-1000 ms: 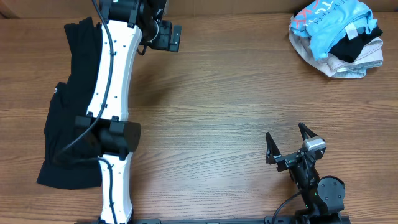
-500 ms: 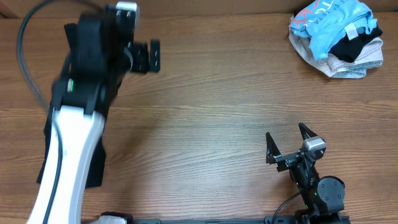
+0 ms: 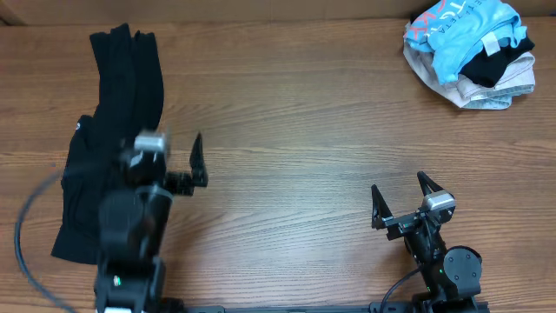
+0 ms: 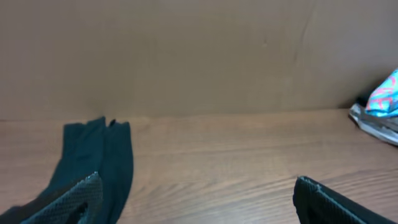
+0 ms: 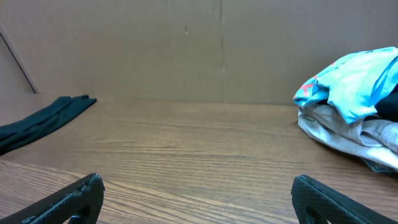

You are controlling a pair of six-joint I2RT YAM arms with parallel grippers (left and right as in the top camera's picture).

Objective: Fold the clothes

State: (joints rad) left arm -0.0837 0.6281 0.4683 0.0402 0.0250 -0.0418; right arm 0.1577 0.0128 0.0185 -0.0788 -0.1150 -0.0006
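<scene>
The left robot arm is moving while the right one waits at a wooden table (image 3: pixel 295 113) with laundry on two sides of it. A heap of clothes (image 3: pixel 473 61) lies bunched in the table's far right corner. On top is a crumpled light blue T-shirt (image 3: pixel 473 30) with white lettering, a red-orange mark and a white label showing. A dark garment (image 3: pixel 493 68) and pale fabric (image 3: pixel 491 94) are tucked under it.

Along the table's left side a long black garment (image 3: pixel 122 87) lies flat, running from the far edge toward the near edge and widening as it goes.

The left end effector (image 3: pixel 163 155), blurred in the overhead view, moves over the near left part of the table and partly over the black garment. Its jaws are spread wide and hold nothing. In its wrist view the two dark fingers (image 4: pixel 74 199) sit at the lower corners, with bare wood between them.

The right end effector (image 3: pixel 400 184) rests near the table's near right edge, well apart from the heap. It too is spread wide and empty, with its fingers pointing toward the far edge.

A plain brown backdrop (image 5: pixel 186 50) rises behind the table's far edge.
</scene>
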